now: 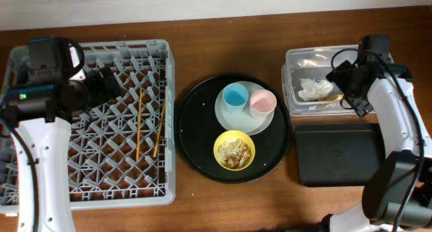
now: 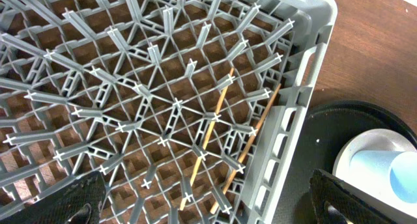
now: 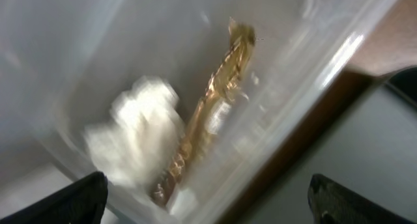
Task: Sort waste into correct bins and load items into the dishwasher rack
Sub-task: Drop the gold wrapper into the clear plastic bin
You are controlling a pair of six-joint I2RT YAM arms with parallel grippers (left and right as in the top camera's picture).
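- The right claw [image 3: 208, 208] is seen wide open over the clear tub [image 1: 295, 55] at 2 o'clock. Nothing is held in it.
- The white tissue [image 3: 140, 136] and the gold wrapper [image 3: 212, 113] are lying inside that tub.
- The left claw [image 2: 208, 201] is spread wide and empty above the grey rack [image 1: 170, 124] at 9 o'clock, where two chopsticks [image 1: 140, 121] are laid.
- Food scraps [image 1: 234, 153] are seen in the yellow bowl [image 1: 219, 146], at 6 o'clock on the round tray [image 1: 192, 144].
- Scraps could be spilled if the bowl is tipped on the way to the black bin [image 1: 337, 154].
- The blue cup [image 1: 235, 96] and pink cup [image 1: 262, 102] could be knocked over by a careless reach.
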